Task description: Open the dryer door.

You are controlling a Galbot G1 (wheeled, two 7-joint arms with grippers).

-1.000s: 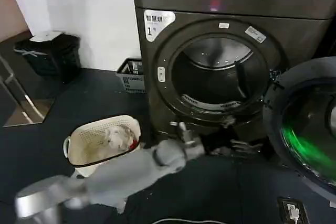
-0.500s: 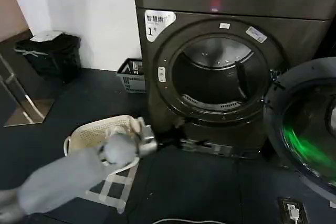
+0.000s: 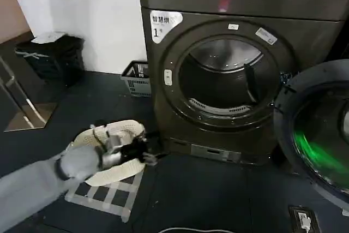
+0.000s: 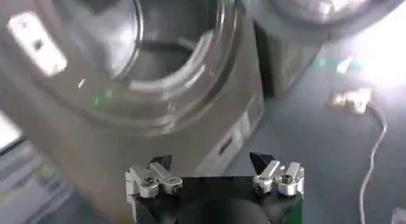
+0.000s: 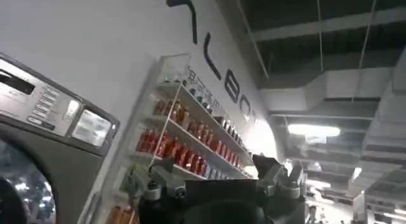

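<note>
The dryer (image 3: 218, 4), dark grey-brown with a white label marked "1", stands with its round porthole (image 3: 226, 77) uncovered and the drum showing inside. The dryer door (image 3: 316, 129) is swung wide to the right, dark inner side facing me with a green glint on it. My left gripper (image 3: 148, 154) hangs low in front of the dryer's lower left corner, clear of the door, open and holding nothing. In the left wrist view the left gripper (image 4: 210, 162) faces the dryer (image 4: 158, 111). My right gripper (image 5: 216, 164) is open, aimed up at a shelf.
A white laundry basket (image 3: 87, 135) with clothes lies under my left forearm, on a checked mat (image 3: 109, 197). A grey crate (image 3: 136, 77) and a black bin (image 3: 49, 55) stand by the white wall. A power strip (image 3: 302, 219) lies on the dark floor.
My left arm has drawn back from the dryer's base, leftward and toward me, ending over the laundry basket. The dryer door stays swung open at the right.
</note>
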